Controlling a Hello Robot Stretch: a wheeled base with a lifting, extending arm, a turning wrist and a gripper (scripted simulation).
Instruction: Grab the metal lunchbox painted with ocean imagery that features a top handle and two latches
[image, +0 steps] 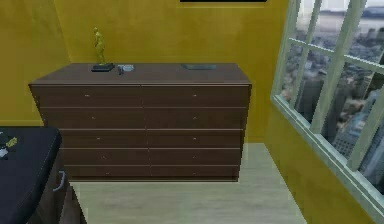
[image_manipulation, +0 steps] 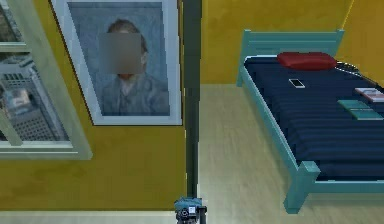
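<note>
low down, blue box (image_manipulation: 187, 210) at end effector (image_manipulation: 189, 202), cannot tell if held, dresser (image: 140, 125) shut

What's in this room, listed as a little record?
Ahead: dark brown dresser against yellow wall
On it: small yellow statue, flat dark items
Forward view's right: window
Arm side: bed, dark blue cover, red pillow
Wall there: framed portrait
Bottom edge there: small blue thing, unidentifiable
</note>
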